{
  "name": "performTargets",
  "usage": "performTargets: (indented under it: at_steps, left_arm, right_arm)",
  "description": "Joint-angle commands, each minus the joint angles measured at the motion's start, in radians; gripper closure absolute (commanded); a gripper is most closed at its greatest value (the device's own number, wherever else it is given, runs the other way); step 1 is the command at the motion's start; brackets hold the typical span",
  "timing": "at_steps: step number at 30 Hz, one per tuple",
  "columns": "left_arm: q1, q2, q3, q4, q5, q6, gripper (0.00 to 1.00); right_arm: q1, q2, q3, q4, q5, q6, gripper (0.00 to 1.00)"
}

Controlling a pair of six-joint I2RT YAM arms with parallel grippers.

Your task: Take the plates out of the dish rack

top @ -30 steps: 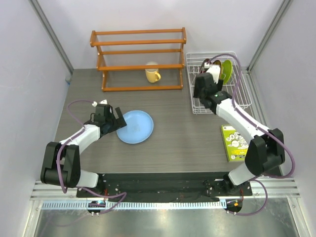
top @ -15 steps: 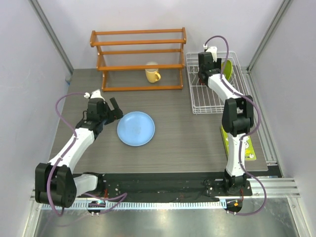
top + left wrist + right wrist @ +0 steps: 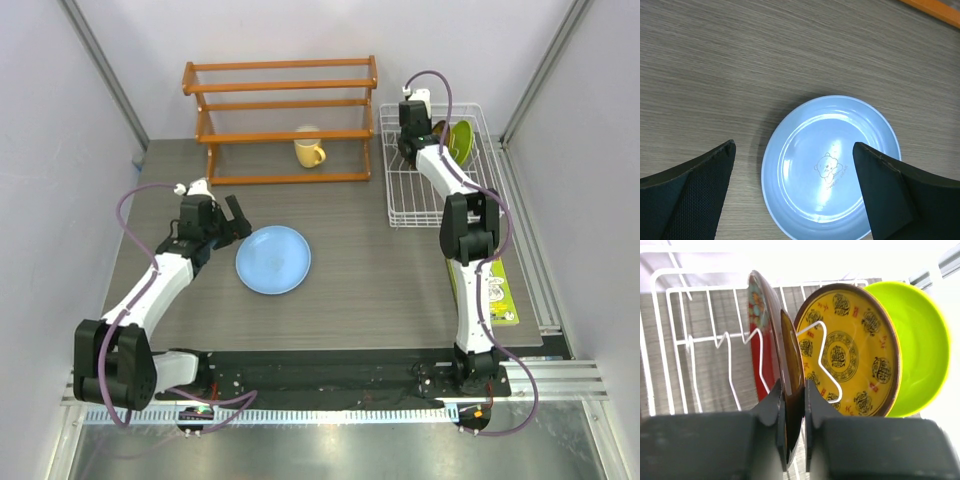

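Observation:
The white wire dish rack (image 3: 440, 212) stands at the back right. In the right wrist view three plates stand upright in its wire slots (image 3: 705, 288): a dark red plate (image 3: 766, 375), a yellow-brown patterned plate (image 3: 860, 365) and a lime green plate (image 3: 920, 350). My right gripper (image 3: 794, 405) is shut on the dark red plate's rim, one finger on each face. It reaches into the rack's far end (image 3: 415, 140). The light blue plate (image 3: 273, 259) lies flat on the table. My left gripper (image 3: 794, 145) hovers open above the blue plate (image 3: 832, 165), by its left edge (image 3: 238, 220).
An orange wooden slatted shelf (image 3: 280, 120) stands at the back, with a yellow mug (image 3: 308, 151) inside it. A green and yellow box (image 3: 492, 292) lies at the right, partly behind the right arm.
My right arm stretched to the rack's far end and its jaws closed on the dark red plate's rim. My left gripper drew slightly up and away from the blue plate, still open.

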Motion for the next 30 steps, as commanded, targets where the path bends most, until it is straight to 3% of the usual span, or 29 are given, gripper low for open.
performTargets:
  at_steps: [1, 11, 20, 27, 30]
  left_arm:
    - [-0.001, 0.015, 0.035, 0.052, 0.025, 0.004, 0.01]
    - [-0.003, -0.033, 0.024, 0.045, 0.030, -0.004, 0.01]
    - [-0.001, -0.059, 0.019, 0.060, 0.074, -0.027, 0.01]
    - [-0.004, -0.051, -0.034, 0.193, 0.201, -0.090, 0.01]
    - [-0.009, -0.021, -0.076, 0.331, 0.318, -0.139, 0.00]
  right_arm:
    - [-0.007, -0.031, 0.025, 0.046, 0.025, -0.041, 0.99]
    - [0.041, -0.198, -0.081, 0.230, 0.308, -0.170, 0.99]
    - [0.073, -0.518, -0.281, 0.206, 0.311, -0.067, 0.99]
    - [0.125, -0.785, -0.508, -0.029, 0.060, 0.219, 0.98]
    - [0.132, -0.912, -0.666, -0.037, -0.281, 0.366, 0.96]
